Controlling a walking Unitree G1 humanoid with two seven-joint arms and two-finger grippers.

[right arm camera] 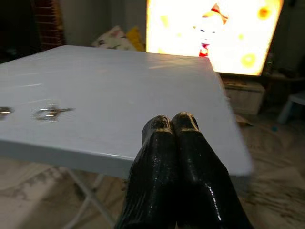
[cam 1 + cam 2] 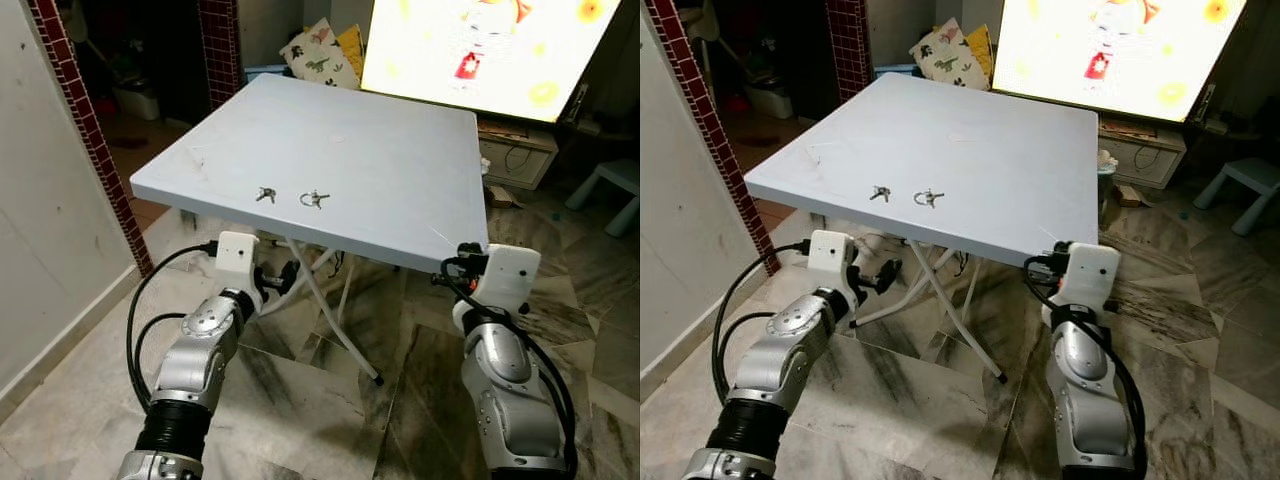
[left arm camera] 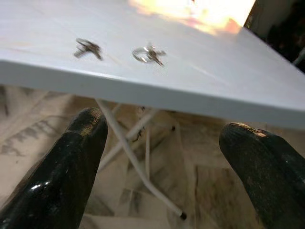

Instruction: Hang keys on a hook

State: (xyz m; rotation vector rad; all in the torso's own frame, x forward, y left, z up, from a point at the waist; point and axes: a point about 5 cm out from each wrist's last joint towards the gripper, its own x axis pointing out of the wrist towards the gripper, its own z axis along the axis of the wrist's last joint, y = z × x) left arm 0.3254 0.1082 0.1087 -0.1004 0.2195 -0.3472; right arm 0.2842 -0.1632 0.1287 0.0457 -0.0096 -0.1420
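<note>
Two sets of keys lie on the white folding table (image 2: 400,160) near its front edge: a small dark key (image 2: 265,194) and, just to its right, keys on a ring (image 2: 314,199). My left gripper (image 3: 167,126) is open, held a little higher than the tabletop and just in front of the table edge, short of the keys; its black fingers (image 2: 883,272) show in the left wrist view. My right gripper (image 1: 170,119) is shut with nothing in it, level with the table's front right corner. In the right wrist view the ringed keys (image 1: 51,112) lie off to its side.
White crossed table legs (image 2: 335,325) stand on the marble floor between my arms. A white wall and a red brick pillar (image 2: 85,130) are to the left. A bright TV screen (image 2: 480,50), cushions (image 2: 320,50) and a blue stool (image 2: 615,190) lie beyond the table.
</note>
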